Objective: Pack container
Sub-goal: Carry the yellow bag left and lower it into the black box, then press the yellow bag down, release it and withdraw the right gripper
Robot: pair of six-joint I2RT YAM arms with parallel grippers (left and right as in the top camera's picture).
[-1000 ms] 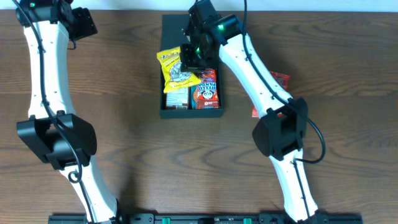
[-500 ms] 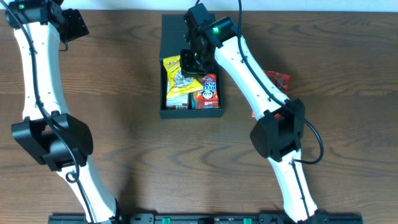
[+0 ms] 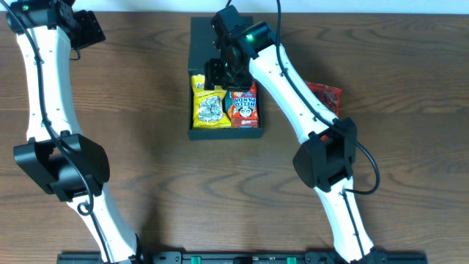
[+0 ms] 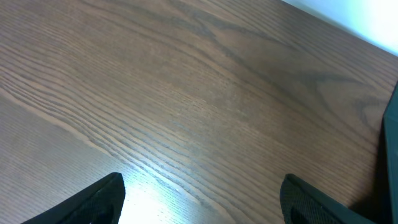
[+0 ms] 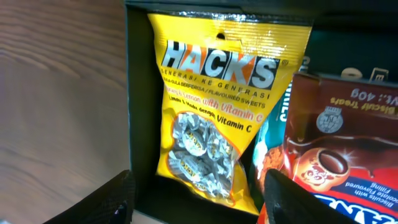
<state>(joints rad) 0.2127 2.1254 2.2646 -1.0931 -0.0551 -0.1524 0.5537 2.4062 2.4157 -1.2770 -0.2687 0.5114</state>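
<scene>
The container (image 3: 224,134), a dark box with its flap lid at the back, lies at the table's top centre. In its left half a yellow Hacks sweet packet (image 3: 208,108) lies flat, beside a red Hello Panda box (image 3: 245,108). My right gripper (image 3: 219,74) hovers over the box's back part, open and holding nothing. In the right wrist view the Hacks packet (image 5: 217,106) lies free between and beyond the spread fingers (image 5: 109,202), next to the Hello Panda box (image 5: 342,162). My left gripper (image 3: 89,30) is open over bare wood at the far left.
A red snack packet (image 3: 325,96) lies on the table right of the container, partly under my right arm. In the left wrist view there is wood grain between the fingertips (image 4: 93,202) and a dark box edge (image 4: 392,143) at the right.
My right gripper opened and let go of the yellow packet, which now lies flat in the container's left half. The left arm has held still for the last half second.
</scene>
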